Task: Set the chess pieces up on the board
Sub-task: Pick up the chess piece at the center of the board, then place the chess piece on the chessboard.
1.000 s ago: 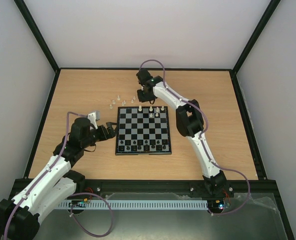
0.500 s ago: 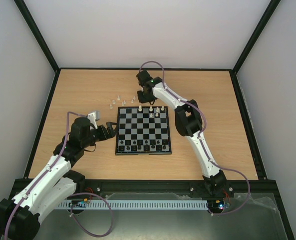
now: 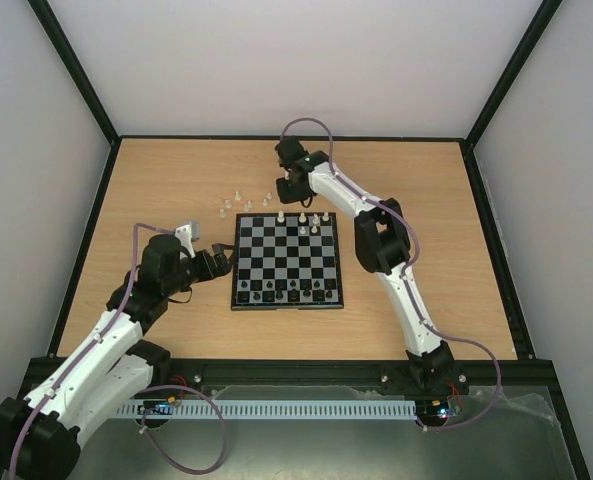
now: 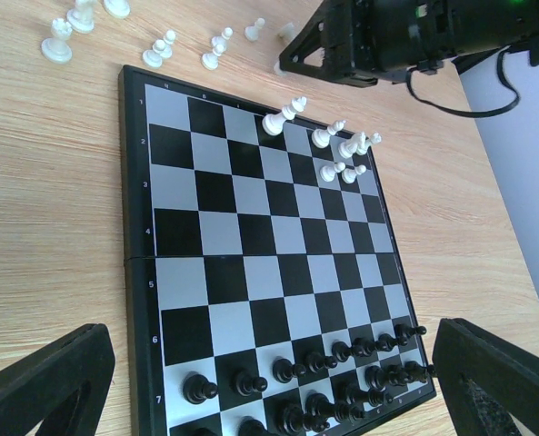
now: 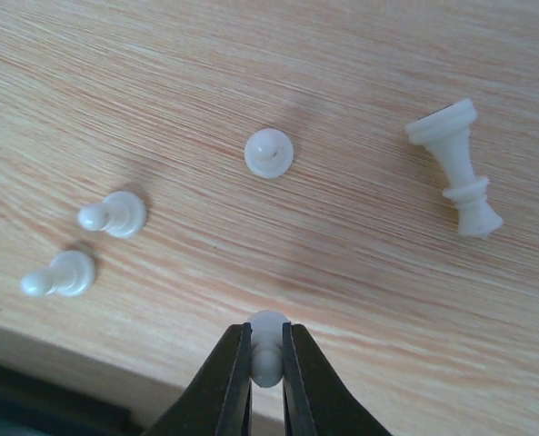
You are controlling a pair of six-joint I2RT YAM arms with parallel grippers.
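Observation:
The board (image 3: 286, 258) lies mid-table, also in the left wrist view (image 4: 242, 245). Black pieces (image 3: 291, 291) fill its near rows (image 4: 342, 363). A few white pieces (image 3: 316, 222) stand on its far rows (image 4: 337, 145). Loose white pieces (image 3: 238, 203) lie on the table beyond its far left corner (image 4: 160, 50). My right gripper (image 3: 292, 197) hovers there, shut on a white pawn (image 5: 267, 350) held above the wood. My left gripper (image 3: 219, 265) is open and empty at the board's left edge, with its fingers (image 4: 42, 381) spread wide.
Under the right gripper, three white pawns (image 5: 269, 152) (image 5: 114, 214) (image 5: 58, 275) and a larger white piece lying on its side (image 5: 457, 168) rest on the wooden table (image 3: 416, 190). Black frame rails edge the table. The board's dark border (image 5: 33, 409) lies just below.
The right wrist has shifted very slightly near the board's far edge. The left arm and the pieces on the board have not moved.

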